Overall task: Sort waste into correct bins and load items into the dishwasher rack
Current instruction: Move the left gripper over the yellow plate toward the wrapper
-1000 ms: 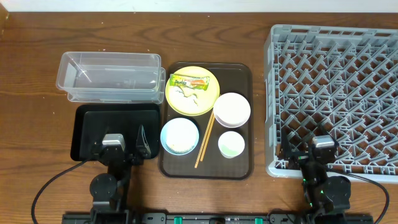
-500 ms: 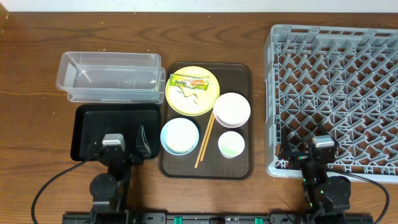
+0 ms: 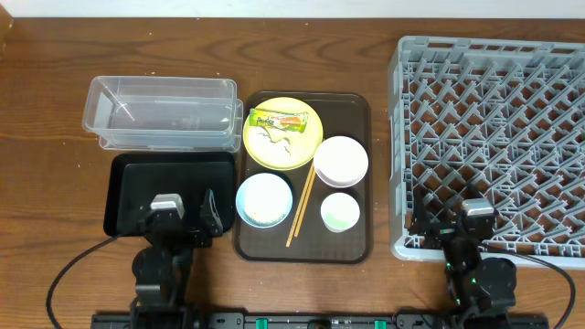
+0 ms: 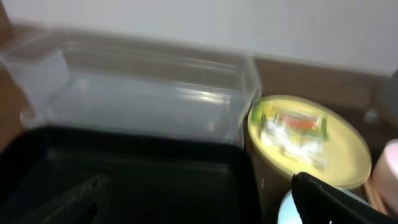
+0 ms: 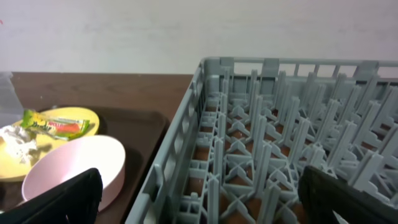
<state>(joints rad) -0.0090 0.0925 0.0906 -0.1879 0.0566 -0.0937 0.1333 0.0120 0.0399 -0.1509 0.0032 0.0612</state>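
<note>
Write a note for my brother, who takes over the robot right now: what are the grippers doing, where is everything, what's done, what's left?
Left gripper: open, holding nothing, over the black tray, near edge.
Right gripper: open, holding nothing, at the rack, near edge.
On the brown tray: yellow plate carrying wrapper and tissue bits; white bowl, blue bowl, green cup, chopsticks.
Clear tub: behind the black tray.
Done: nothing sorted or loaded.
Left: waste into bins, dishes into rack.
</note>
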